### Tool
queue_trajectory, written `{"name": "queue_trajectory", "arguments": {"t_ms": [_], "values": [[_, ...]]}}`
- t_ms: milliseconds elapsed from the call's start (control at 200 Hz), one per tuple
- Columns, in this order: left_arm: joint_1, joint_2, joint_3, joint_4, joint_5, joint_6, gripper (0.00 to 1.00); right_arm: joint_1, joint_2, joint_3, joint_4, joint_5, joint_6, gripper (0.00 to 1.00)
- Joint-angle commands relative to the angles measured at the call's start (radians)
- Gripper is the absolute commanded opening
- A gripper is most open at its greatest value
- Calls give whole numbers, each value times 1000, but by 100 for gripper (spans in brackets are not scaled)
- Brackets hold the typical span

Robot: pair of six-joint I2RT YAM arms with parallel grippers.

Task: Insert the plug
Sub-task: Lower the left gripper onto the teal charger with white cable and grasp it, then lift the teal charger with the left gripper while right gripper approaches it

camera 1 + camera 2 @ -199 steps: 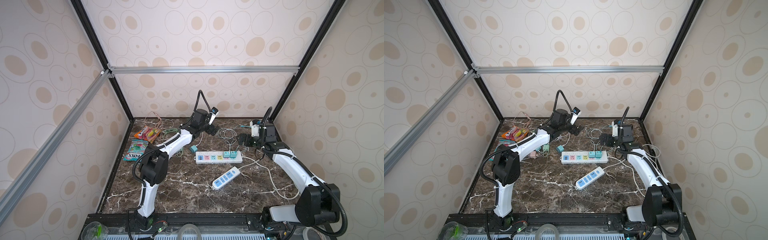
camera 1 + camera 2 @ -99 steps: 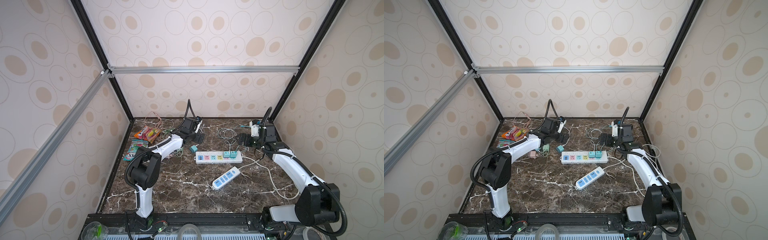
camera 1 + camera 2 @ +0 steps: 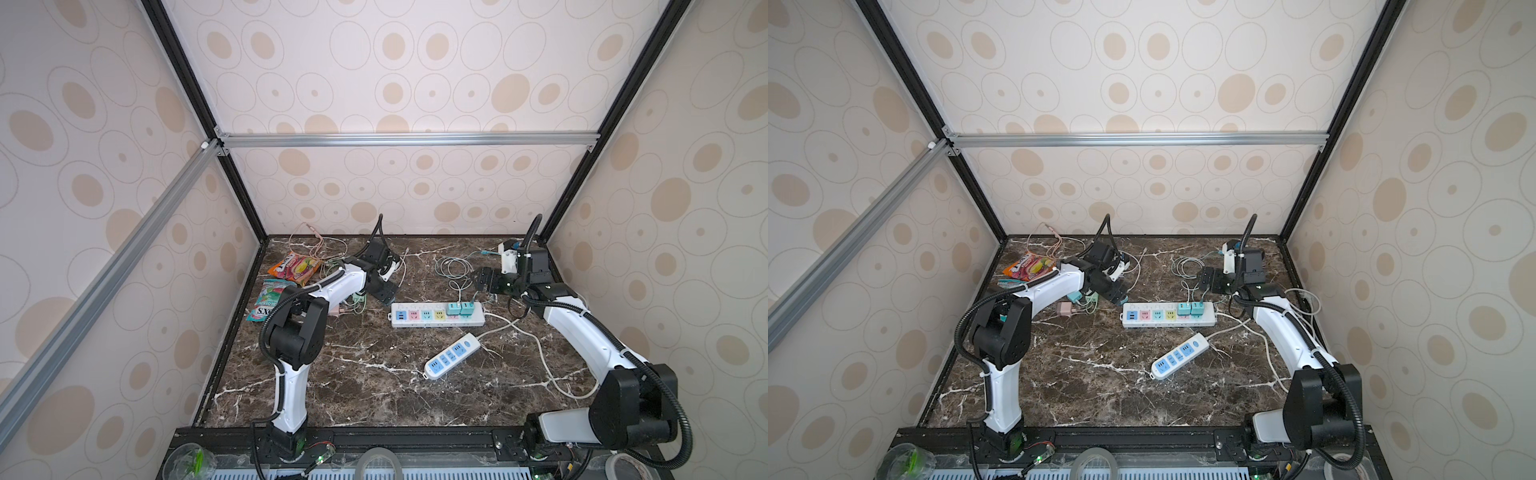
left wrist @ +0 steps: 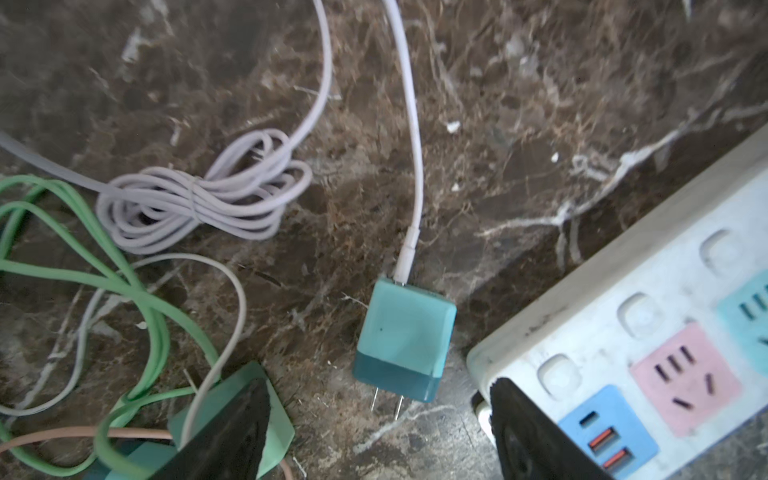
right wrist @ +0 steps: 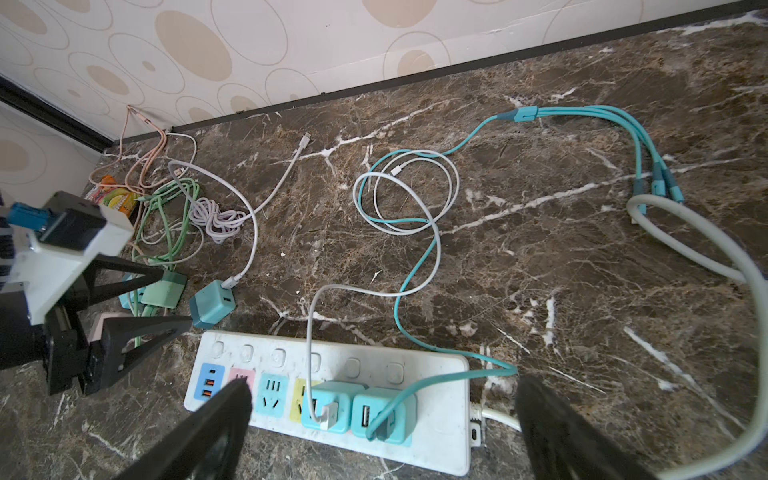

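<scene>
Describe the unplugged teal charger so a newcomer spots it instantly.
Find the long white power strip mid-table. Just off its blue USB end lies a teal cube charger. Unlike the plugged-in teal pair, its prongs are bare, white cable attached.

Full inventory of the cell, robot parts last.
long power strip: 1, white, table centre
short power strip: 1, white, nearer front
plugged-in chargers: 2, teal, long strip's right end
loose charger: 1, teal, by long strip's left end
other loose chargers: 3, mint, light blue, pink, left of it
cables: several, mixed colours, mostly back
snack packets: 2, orange and green, back left
left gripper: 1, black, open at loose charger
right gripper: 1, black, open near plugged-in chargers
</scene>
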Motion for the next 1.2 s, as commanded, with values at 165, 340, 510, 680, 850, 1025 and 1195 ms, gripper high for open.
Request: {"name": "queue_trajectory", "arguments": {"t_ms": [165,340,510,680,850,1025,1195], "values": [[-4,141,209,-270,17,153,69,-7,20,16,-7,11,-3,100],[-8,215,305,-317,31,171,66,-7,21,18,-16,15,-10,100],[-13,247,336,-343,19,182,62,-7,20,16,-23,25,-21,100],[-13,258,331,-343,5,186,58,-7,20,16,-23,23,-20,100],[-15,259,323,-335,8,185,55,-7,22,18,-24,22,-20,100],[-17,264,321,-316,14,184,50,-7,23,18,-27,20,-20,100],[-17,263,319,-311,23,186,40,-7,19,17,-27,0,-23,100]]}}
